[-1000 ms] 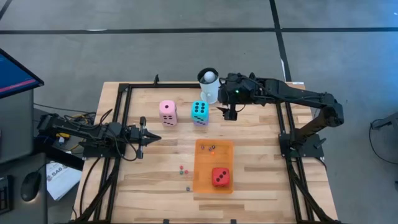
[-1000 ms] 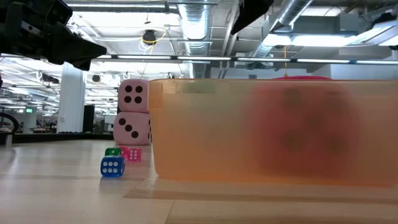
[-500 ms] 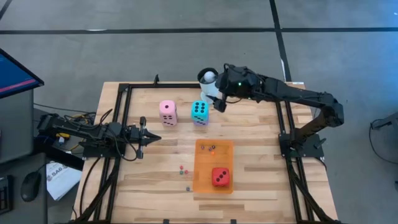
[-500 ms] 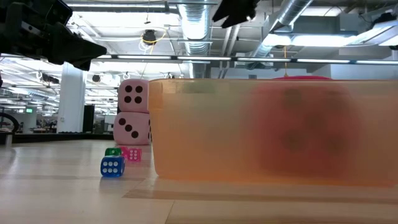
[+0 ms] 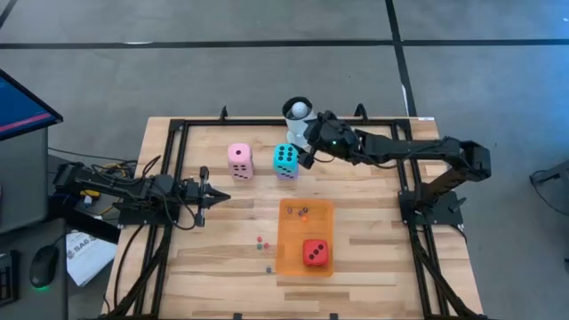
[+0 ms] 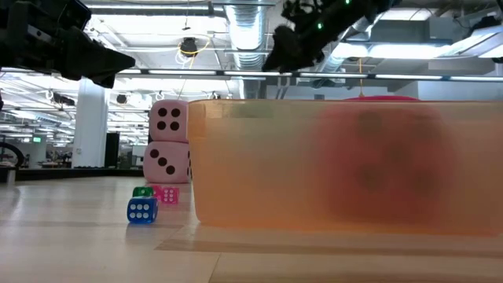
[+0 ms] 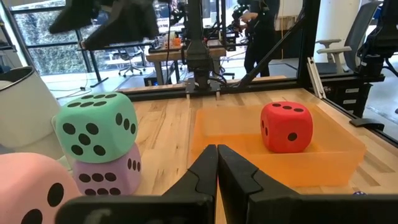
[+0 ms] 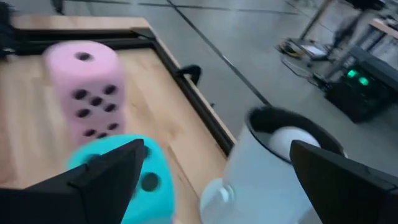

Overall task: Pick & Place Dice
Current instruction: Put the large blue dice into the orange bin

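Observation:
A teal die [image 5: 285, 157] sits on top of a purple die [image 7: 106, 175] at the table's far middle. To their left, one pink die [image 6: 169, 119] rests on a second pink die [image 6: 167, 161]. A red die [image 5: 314, 252] lies in the orange tray [image 5: 293, 233]. My right gripper [image 5: 305, 155] hovers open just right of the teal die, between it and the white mug [image 5: 299, 123]. In the right wrist view its fingers [image 8: 106, 177] frame the teal die [image 8: 152, 182] and the mug [image 8: 273, 171]. My left gripper [image 5: 210, 196] waits shut at the left, pointing level.
Tiny dice lie on the wood left of the tray [image 5: 263, 242], among them a blue one [image 6: 142, 210], and more lie in the tray's far end [image 5: 302, 212]. The mug holds a white ball [image 8: 292, 140]. A black frame [image 5: 178, 133] borders the table.
My right gripper has come down and moved toward the table's left, close beside the teal die. It has rolled and now points at a shallow slant. It has stayed open. The dice have not moved.

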`<control>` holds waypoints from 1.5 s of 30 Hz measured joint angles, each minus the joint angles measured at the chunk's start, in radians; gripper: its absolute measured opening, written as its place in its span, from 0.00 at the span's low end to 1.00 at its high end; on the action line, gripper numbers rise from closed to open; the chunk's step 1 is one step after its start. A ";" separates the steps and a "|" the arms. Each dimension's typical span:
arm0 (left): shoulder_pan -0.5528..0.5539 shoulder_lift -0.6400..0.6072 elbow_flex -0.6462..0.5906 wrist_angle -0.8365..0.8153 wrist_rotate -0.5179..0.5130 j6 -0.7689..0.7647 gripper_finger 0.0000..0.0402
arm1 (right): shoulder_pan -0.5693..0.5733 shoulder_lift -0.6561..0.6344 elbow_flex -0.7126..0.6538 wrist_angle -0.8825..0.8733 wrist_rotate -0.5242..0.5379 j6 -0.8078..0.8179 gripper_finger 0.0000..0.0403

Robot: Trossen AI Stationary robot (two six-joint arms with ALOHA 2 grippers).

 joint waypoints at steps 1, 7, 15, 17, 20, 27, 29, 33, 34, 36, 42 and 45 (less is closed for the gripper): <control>0.000 0.000 0.000 0.002 0.000 0.000 0.00 | -0.001 0.000 -0.009 0.007 0.008 0.004 0.99; 0.000 0.000 0.000 0.002 0.000 0.000 0.00 | -0.001 0.000 -0.028 0.033 0.062 0.030 0.99; 0.000 0.000 0.000 0.001 0.000 -0.009 0.00 | 0.010 0.000 -0.028 0.052 0.058 0.048 0.99; 0.000 0.000 0.000 0.001 0.000 -0.010 0.00 | 0.018 0.000 -0.028 0.052 0.058 0.056 0.99; 0.000 0.000 0.000 0.001 0.000 -0.010 0.00 | 0.027 0.000 -0.028 0.051 0.058 0.045 0.99; 0.000 0.000 0.000 0.001 0.000 -0.010 0.00 | 0.024 0.000 -0.028 0.054 0.058 0.012 0.99; 0.000 0.000 0.000 0.001 0.000 -0.010 0.00 | 0.019 0.000 -0.028 0.056 0.058 0.011 0.99; 0.000 0.000 0.000 0.001 0.000 -0.009 0.00 | 0.003 0.000 -0.028 0.072 0.044 0.002 0.99; 0.000 0.000 0.000 0.001 0.000 -0.006 0.00 | -0.002 0.000 -0.029 0.072 0.007 -0.037 0.99; 0.000 0.000 0.000 0.000 0.000 -0.002 0.00 | -0.015 0.000 -0.039 0.077 -0.120 -0.102 0.99; 0.000 0.000 0.000 0.000 0.000 -0.001 0.00 | -0.054 -0.001 -0.039 0.104 -0.341 -0.041 0.99; 0.000 0.000 0.000 0.000 0.000 0.000 0.00 | -0.068 0.000 -0.039 0.092 -0.337 -0.038 0.99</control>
